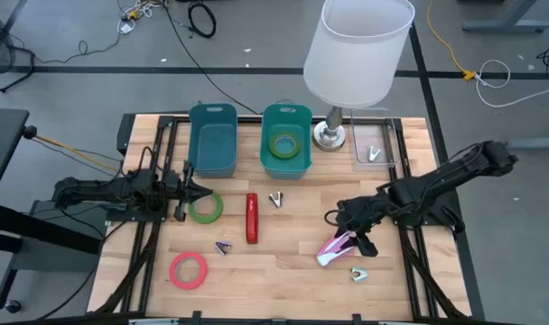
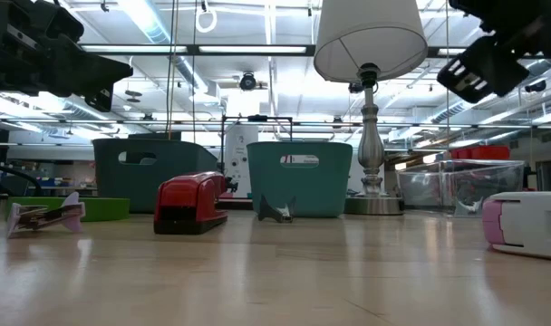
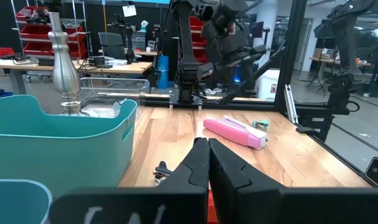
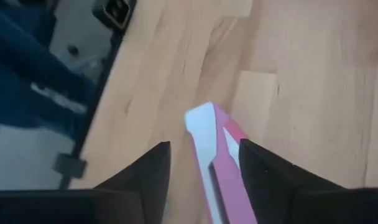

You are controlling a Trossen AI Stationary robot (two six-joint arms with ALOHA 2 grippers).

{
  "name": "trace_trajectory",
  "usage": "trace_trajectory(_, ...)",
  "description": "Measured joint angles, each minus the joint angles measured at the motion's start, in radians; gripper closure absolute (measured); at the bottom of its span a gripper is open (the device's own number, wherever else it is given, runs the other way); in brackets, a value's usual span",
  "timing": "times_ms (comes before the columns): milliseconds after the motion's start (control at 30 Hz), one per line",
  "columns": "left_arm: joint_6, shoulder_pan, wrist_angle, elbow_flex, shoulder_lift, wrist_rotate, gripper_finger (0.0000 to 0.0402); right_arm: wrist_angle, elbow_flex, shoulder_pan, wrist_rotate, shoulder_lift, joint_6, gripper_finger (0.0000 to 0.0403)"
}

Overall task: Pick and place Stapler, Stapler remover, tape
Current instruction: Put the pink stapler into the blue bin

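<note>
the pink stapler lies flat on the surface near the right front, and the right hand hangs over it with fingers parted around its white end, gripping nothing; closing this near the tip could tilt it or let it slip out. the left hand waits clenched and empty beside the green tape.

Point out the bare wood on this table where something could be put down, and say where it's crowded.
Free: the front strip between the red tape roll and the pink stapler, and the patch between the red stapler and the right gripper. Crowded: the back row of two teal bins, lamp and clear tray, and around the green tape roll by the left gripper.
</note>
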Motion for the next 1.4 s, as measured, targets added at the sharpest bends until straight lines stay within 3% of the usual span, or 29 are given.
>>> trace_trajectory(333, 0.000, 0.000, 0.000, 0.000, 0.000, 0.000, 0.0399, -0.002, 0.000, 0.059, 0.033, 0.114, -0.181, 0.0097)
trace_trajectory(533, 0.000, 0.000, 0.000, 0.000, 0.000, 0.000, 0.0399, -0.012, 0.000, 0.096, 0.155, 0.170, -0.224, 0.0050)
trace_trajectory(633, 0.000, 0.000, 0.000, 0.000, 0.000, 0.000, 0.0399, -0.020, 0.000, 0.107, 0.208, 0.189, -0.261, 0.0041)
trace_trajectory(867, 0.000, 0.000, 0.000, 0.000, 0.000, 0.000, 0.0399, -0.057, 0.000, 0.155, 0.210, 0.235, -0.334, 0.0039)
trace_trajectory(1100, 0.000, 0.000, 0.000, 0.000, 0.000, 0.000, 0.0399, -0.058, 0.000, 0.183, 0.289, 0.297, -0.335, 0.0039)
trace_trajectory(1400, 0.000, 0.000, 0.000, 0.000, 0.000, 0.000, 0.0399, -0.052, 0.000, 0.183, 0.307, 0.348, -0.314, 0.0039)
